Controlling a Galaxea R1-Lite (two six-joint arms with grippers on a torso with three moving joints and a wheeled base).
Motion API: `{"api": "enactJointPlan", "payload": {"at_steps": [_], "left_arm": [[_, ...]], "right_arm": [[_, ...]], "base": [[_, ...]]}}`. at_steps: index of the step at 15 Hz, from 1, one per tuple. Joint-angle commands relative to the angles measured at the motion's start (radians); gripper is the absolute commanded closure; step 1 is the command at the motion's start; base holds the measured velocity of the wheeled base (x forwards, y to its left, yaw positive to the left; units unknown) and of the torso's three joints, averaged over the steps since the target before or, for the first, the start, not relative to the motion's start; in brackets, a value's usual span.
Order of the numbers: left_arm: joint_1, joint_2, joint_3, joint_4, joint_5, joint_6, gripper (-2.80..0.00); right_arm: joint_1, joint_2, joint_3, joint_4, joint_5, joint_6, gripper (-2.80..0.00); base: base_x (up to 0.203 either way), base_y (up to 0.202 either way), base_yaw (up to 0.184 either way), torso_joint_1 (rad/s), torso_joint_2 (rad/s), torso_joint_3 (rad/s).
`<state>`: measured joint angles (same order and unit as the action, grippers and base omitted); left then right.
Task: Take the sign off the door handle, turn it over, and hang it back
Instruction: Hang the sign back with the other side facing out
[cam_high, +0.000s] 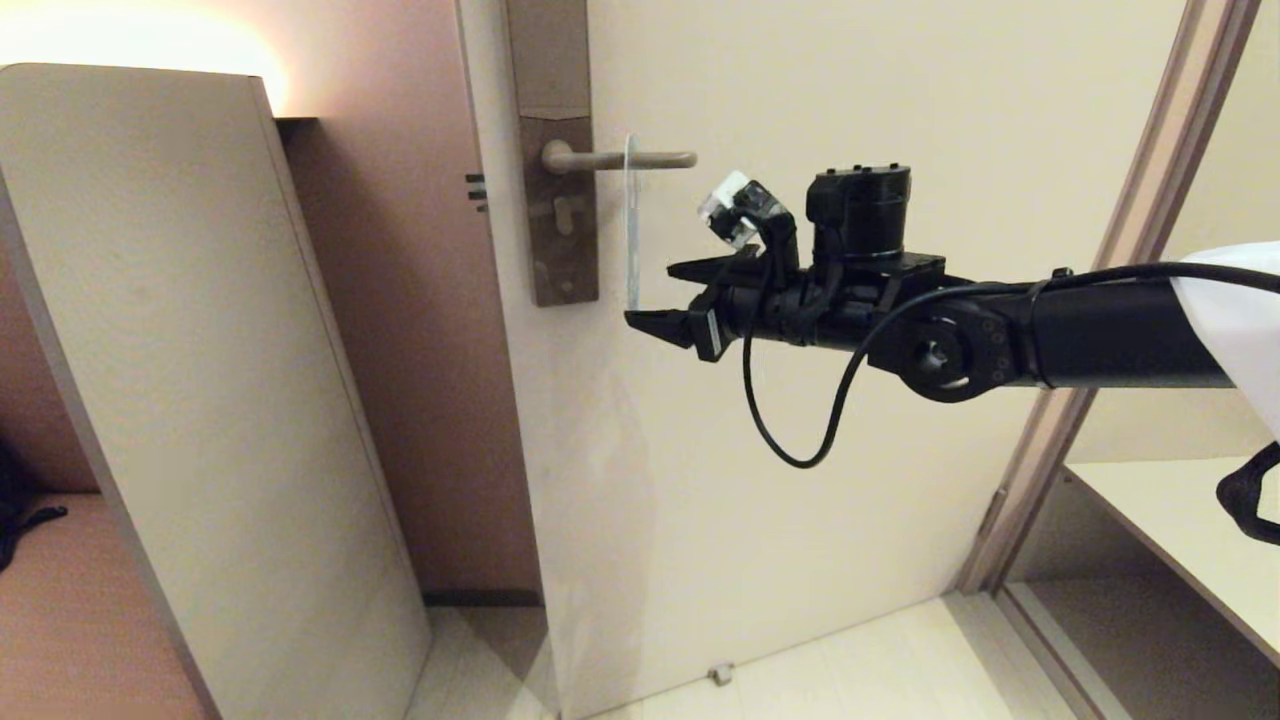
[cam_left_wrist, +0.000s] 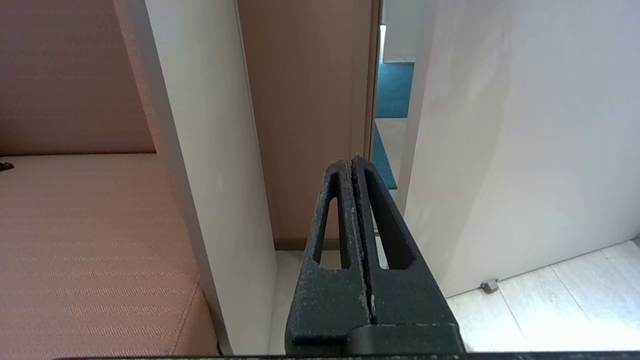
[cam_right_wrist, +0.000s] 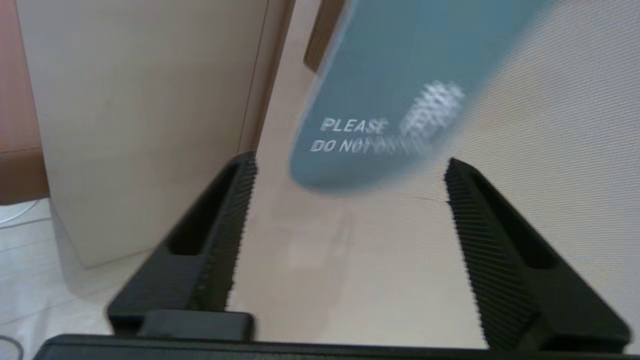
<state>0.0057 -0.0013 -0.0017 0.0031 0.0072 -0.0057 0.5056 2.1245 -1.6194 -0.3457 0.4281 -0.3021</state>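
The sign (cam_high: 631, 222) hangs straight down from the handle (cam_high: 620, 159), its bottom edge just past the right gripper (cam_high: 668, 297), whose fingers are apart and hold nothing.

One sign (cam_high: 631, 222), one door handle (cam_high: 620, 158) — two end effectors

We see a cream door (cam_high: 800, 90) standing ajar beside a pinkish-brown wall (cam_high: 400, 300). A tall pale panel (cam_high: 200, 350) leans left, above pale floor tiles (cam_high: 850, 660). Warm light (cam_high: 150, 40) glows overhead.
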Motion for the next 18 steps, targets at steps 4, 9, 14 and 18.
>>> {"api": "enactJointPlan", "payload": {"at_steps": [4, 9, 14, 18], "left_arm": [[0.002, 0.001, 0.000, 0.000, 0.000, 0.000, 0.00], [0.000, 0.001, 0.000, 0.000, 0.000, 0.000, 0.00], [0.000, 0.001, 0.000, 0.000, 0.000, 0.000, 0.00], [0.000, 0.001, 0.000, 0.000, 0.000, 0.000, 0.00]], "right_arm": [[-0.013, -0.043, 0.006, -0.001, 0.004, 0.015, -2.80], [-0.022, -0.051, 0.013, -0.006, 0.003, 0.092, -2.80], [-0.027, -0.049, 0.048, -0.054, 0.003, 0.126, -2.80], [-0.027, -0.040, 0.061, -0.082, 0.003, 0.127, -2.80]], "base": [[0.000, 0.000, 0.000, 0.000, 0.00, 0.000], [0.000, 0.000, 0.000, 0.000, 0.00, 0.000], [0.000, 0.000, 0.000, 0.000, 0.00, 0.000], [0.000, 0.000, 0.000, 0.000, 0.00, 0.000]]}}
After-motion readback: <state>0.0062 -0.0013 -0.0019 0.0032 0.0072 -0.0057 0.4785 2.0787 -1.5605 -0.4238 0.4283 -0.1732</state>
